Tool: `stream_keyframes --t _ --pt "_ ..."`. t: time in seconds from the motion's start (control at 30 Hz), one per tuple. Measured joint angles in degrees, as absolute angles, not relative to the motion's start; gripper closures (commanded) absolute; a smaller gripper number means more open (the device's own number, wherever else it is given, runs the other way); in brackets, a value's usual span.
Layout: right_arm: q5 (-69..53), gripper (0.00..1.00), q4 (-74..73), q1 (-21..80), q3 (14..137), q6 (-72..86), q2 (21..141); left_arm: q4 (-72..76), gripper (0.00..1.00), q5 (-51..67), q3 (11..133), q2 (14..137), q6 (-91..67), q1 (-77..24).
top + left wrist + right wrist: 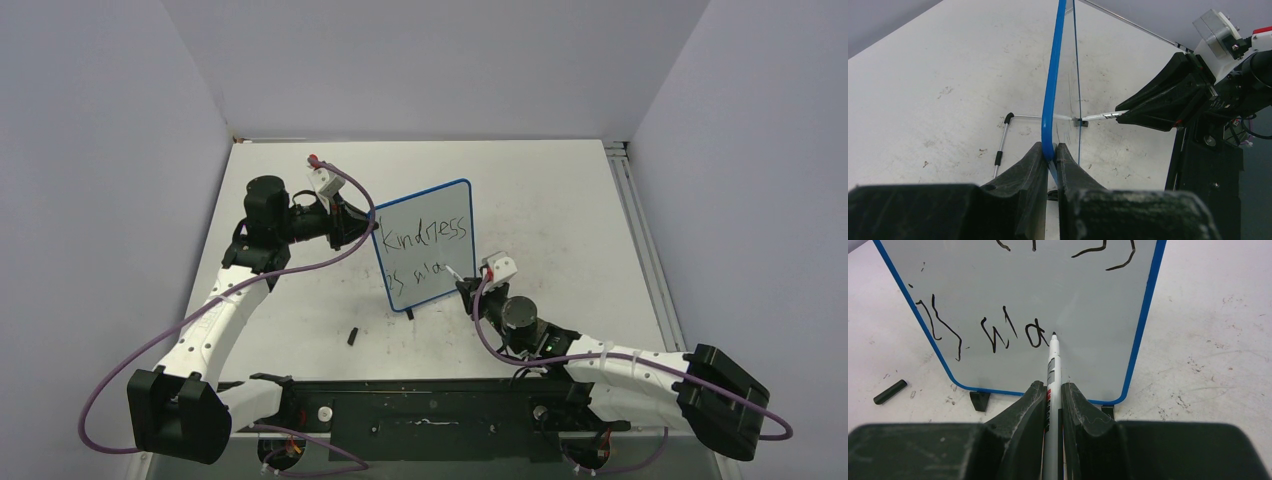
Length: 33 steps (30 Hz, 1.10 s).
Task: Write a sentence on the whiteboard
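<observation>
A scuffed white table fills the space. Plain pale walls rise behind it and at both sides; a metal rail lines its right edge.

- The tabletop is plain white and pretty scuffed. The wrist views show dark specks and smudges all over it.
- The whiteboard stands upright around the middle of it, on two little black feet that touch the surface.
- A thin metal wire stand with black tips lies flat on the tabletop behind the board, running up to its lower edge.
- A small black cap lies on its side, near the board's lower left corner but not touching it.
- A pale rail runs along the right edge.
- A black base plate sits across the near edge.
</observation>
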<state>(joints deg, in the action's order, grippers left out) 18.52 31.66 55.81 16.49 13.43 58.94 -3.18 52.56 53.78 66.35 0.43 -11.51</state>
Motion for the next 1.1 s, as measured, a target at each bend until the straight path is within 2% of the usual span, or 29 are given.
stream_keyframes --t 0.4,1.1 --pt "16.9 0.95 32.1 55.9 16.6 13.6 61.4 -3.2 1.0 52.5 53.8 66.3 0.4 -11.5" --pt "21.1 0.95 31.6 55.9 16.7 13.7 59.2 -3.2 1.0 52.6 53.8 66.3 0.4 -11.5"
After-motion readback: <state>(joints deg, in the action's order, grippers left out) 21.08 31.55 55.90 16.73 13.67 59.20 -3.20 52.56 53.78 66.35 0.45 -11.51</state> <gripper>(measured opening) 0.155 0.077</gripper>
